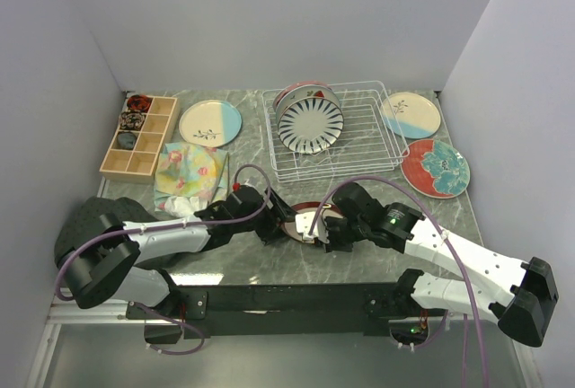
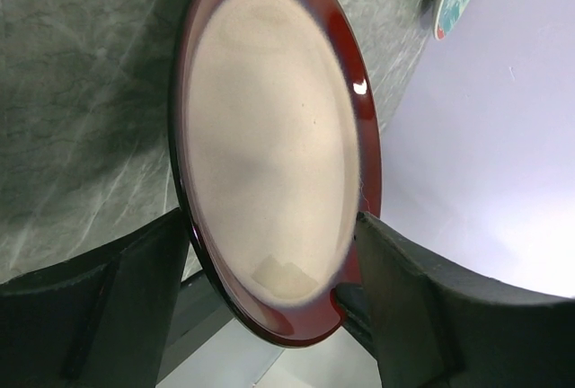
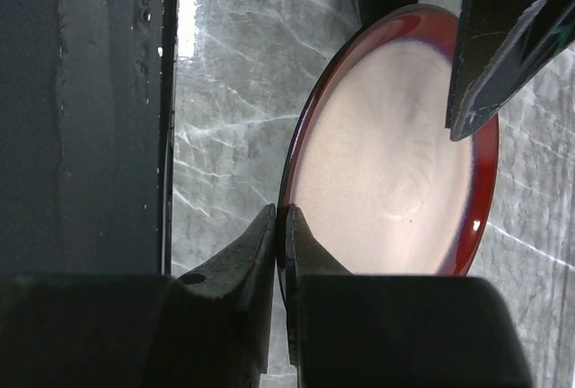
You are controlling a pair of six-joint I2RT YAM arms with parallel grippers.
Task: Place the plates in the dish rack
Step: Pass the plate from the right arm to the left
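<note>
Progress: early. The dish rack (image 1: pixel 359 169) holds two plates upright: a striped plate (image 1: pixel 310 126) and a pink-rimmed plate (image 1: pixel 301 92) behind it. Flat on the surface (image 1: pixel 252 258) lie the left cream-and-blue plate (image 1: pixel 209 124), the right cream-and-blue plate (image 1: pixel 411 115) and a red floral plate (image 1: pixel 435 169). A glossy red-rimmed cream plate (image 3: pixel 386 154) is held up above the surface near the front edge. The right pincer (image 3: pixel 280 222) pinches its rim. The left pincer (image 2: pixel 269 226) is spread astride it, not visibly clamped.
</note>
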